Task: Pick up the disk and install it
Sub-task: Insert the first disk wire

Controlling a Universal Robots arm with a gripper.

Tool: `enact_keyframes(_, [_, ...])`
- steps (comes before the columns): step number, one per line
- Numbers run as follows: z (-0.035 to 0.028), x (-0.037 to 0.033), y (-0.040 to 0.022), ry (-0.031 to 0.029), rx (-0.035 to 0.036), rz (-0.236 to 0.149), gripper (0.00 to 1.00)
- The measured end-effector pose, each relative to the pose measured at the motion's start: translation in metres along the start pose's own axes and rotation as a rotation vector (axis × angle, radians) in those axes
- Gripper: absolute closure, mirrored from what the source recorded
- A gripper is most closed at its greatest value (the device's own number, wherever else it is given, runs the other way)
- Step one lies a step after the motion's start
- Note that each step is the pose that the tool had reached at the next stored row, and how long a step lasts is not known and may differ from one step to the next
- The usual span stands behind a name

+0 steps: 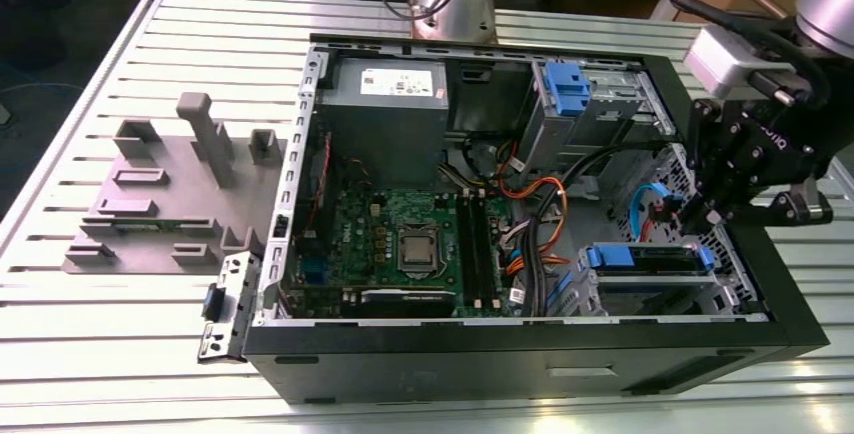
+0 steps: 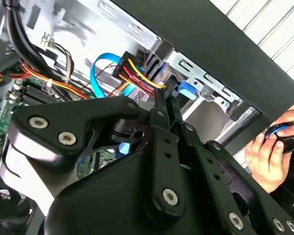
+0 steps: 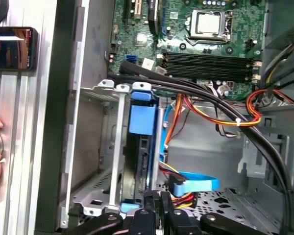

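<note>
Disk (image 1: 650, 259) seated on edge in the drive cage (image 3: 95, 147) at the case's (image 1: 534, 359) front corner — blue bracket outward for release. Gripper (image 3: 159, 203) poised at its cabled end, fingers nearly together, probably grasping something thin — cannot tell whether fully closed.

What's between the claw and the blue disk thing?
In the first wrist view, coloured cables and a blue connector sit by the claw, right against the disk in its metal bay.

Computer case (image 1: 534, 359): black. Motherboard (image 1: 400, 239): green. Disk (image 3: 139, 147): blue bracket. Data cable (image 2: 100, 73): light blue. Power wires (image 3: 220, 117): red, yellow, orange. Table (image 1: 80, 354): white, slatted. Fixture block (image 1: 160, 194): grey. End effector (image 2: 159, 105): black.
</note>
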State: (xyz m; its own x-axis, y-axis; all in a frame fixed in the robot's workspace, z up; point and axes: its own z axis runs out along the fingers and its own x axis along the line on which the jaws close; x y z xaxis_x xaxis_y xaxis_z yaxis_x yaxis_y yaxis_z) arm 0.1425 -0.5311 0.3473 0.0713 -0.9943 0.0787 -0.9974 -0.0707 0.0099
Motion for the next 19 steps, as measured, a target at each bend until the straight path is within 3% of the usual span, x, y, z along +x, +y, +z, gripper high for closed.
enact_keyframes(4, [0.0019,0.0035,0.0046,0.0005,0.0112,-0.001,0.84])
enact_keyframes(9, [0.0036,0.0045,0.0161,0.0024,0.039,0.001,0.84])
enact_keyframes(13, [0.0083,0.0087,0.0203,0.0027,0.046,0.002,0.84])
enact_keyframes(16, [0.011,0.0086,0.0218,0.0041,0.058,0.004,0.84])
enact_keyframes(19, [0.012,0.0085,0.0231,0.0046,0.0644,0.014,0.84])
